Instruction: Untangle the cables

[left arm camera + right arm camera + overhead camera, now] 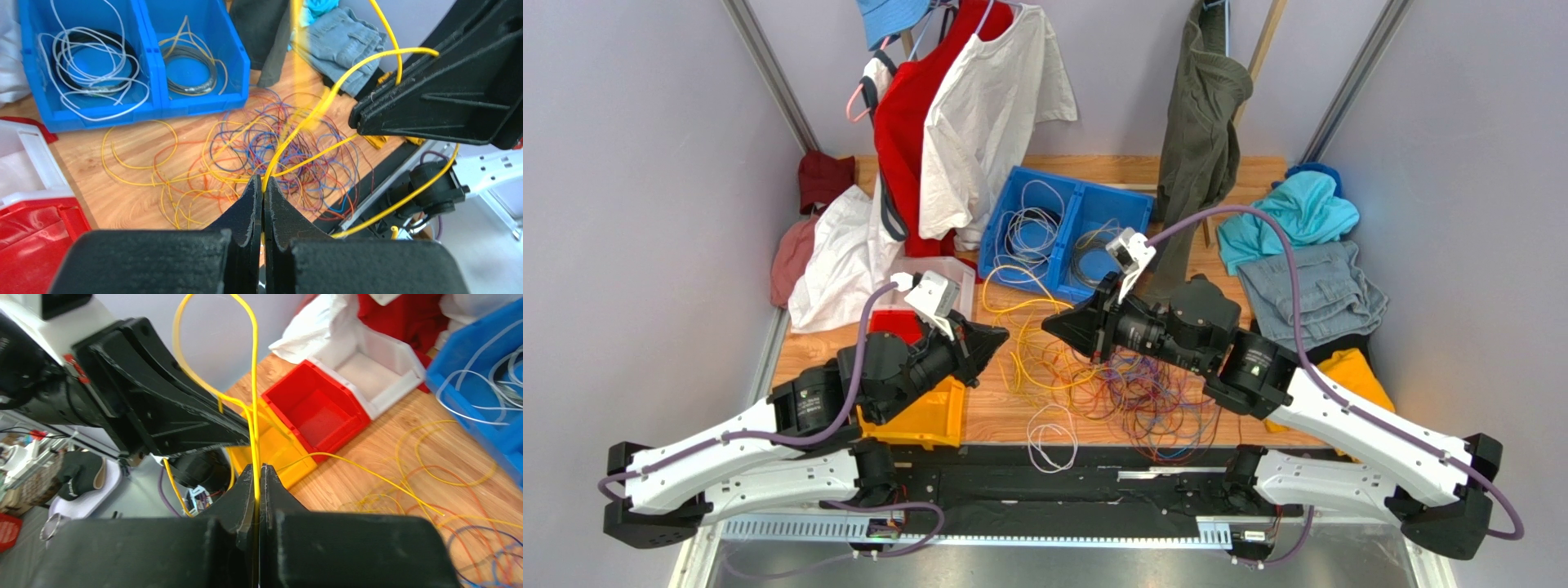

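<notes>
The left gripper (263, 184) has its black fingers pressed together on a thin yellow cable (319, 110), which leaves the tips and climbs toward 1 o'clock in the left wrist view. The right gripper (256, 471) is also clamped shut, pinching a yellow strand (255, 416) that loops up toward 12 o'clock. I cannot tell whether it is the same wire.

From above, the two tips face each other, close but apart. The left gripper (1001, 333) sits at 9 o'clock of the right gripper (1051, 326).

The tangle of thin orange, blue, purple, red and yellow cables (1124, 392) lies on the light wooden table (989, 417), at 5 o'clock of the grippers. A two-compartment blue plastic bin (196, 105) holding coiled wires stands at 12 o'clock of the tangle. A loose white wire loop (1053, 437) lies at its 8 o'clock.
</notes>
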Robot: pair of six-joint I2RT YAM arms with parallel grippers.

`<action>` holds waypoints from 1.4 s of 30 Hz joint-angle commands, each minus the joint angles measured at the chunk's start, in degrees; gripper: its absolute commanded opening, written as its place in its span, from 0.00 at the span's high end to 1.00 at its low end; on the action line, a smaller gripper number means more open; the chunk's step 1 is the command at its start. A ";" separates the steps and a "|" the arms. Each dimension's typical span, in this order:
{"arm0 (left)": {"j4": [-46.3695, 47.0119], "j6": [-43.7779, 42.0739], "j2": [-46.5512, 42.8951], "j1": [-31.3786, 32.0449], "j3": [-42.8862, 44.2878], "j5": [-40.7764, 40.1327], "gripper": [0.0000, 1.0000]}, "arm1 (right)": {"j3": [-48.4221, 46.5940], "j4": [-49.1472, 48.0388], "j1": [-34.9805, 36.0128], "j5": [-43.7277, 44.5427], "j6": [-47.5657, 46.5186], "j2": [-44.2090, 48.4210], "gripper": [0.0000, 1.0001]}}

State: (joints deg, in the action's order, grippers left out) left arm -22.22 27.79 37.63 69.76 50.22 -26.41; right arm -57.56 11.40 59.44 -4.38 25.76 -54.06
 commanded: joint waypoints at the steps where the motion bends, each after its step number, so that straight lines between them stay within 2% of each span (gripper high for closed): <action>1: 3.41 -0.01 -0.80 0.12 -1.17 4.16 1.00 | 1.31 -10.95 -0.11 -5.20 2.80 -1.39 1.00; 5: 3.94 -0.89 1.30 0.12 -0.12 6.72 1.00 | 2.54 -15.35 -0.20 -6.95 3.51 -2.27 1.00; 13: 6.40 -1.95 2.01 0.12 0.41 11.82 1.00 | 2.80 -14.30 -0.11 -5.73 1.49 -3.50 0.99; 23: 3.23 -1.78 -2.29 0.12 0.06 10.16 1.00 | 5.70 -13.25 -0.11 -2.39 -0.01 0.53 1.00; 33: 4.29 -1.86 -3.62 0.12 0.32 14.10 1.00 | 8.25 -13.68 -0.11 -0.36 -0.89 2.39 1.00; 35: 4.55 -1.78 -3.18 0.12 0.41 14.98 1.00 | 8.34 -14.03 -0.11 -0.01 -1.15 2.03 0.96; 39: 5.08 -1.34 -2.82 0.12 0.41 16.57 1.00 | 7.99 -15.44 -0.11 -0.89 -1.32 1.24 0.81; 42: 5.08 -1.16 -2.65 0.12 0.41 16.83 1.00 | 7.99 -16.14 -0.11 -1.42 -1.15 0.80 0.76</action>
State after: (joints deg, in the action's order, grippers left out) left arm -19.03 26.74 34.72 69.76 49.10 -11.49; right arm -49.52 -0.71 59.44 -5.65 25.41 -52.77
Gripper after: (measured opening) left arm 0.009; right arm 0.206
